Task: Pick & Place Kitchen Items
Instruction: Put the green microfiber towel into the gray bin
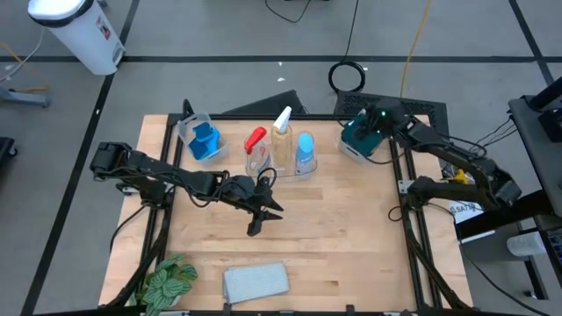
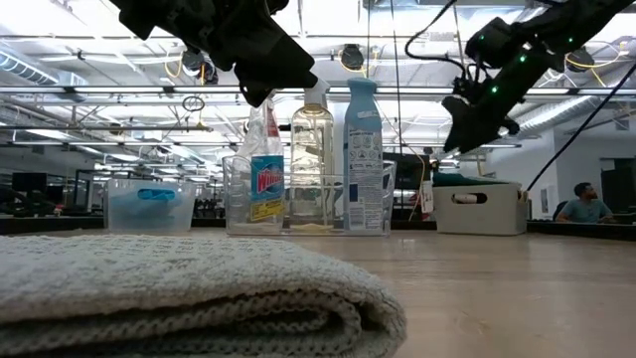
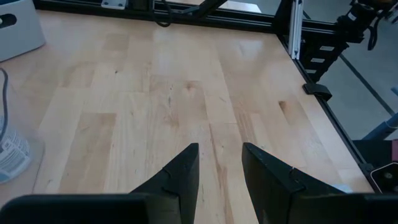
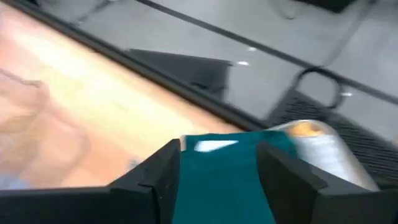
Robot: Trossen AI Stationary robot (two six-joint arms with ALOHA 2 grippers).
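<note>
Three bottles stand upright in a clear tub at the table's far middle: red-trigger, white-trigger and blue-capped. A blue sponge lies in a second clear tub at the far left. A teal cloth lies in the grey tub at the far right. My right gripper hangs open above it, clear of the tub in the low view. A grey folded towel lies flat at the near edge. My left gripper stands open over bare wood at mid-table, nothing between its fingers.
A green leafy plant sits at the near left corner beside the towel. Black frame rails run along the table's left and right sides. Bare wood stretches between the bottle tub and the towel. A person sits in the room behind, at the far right of the low view.
</note>
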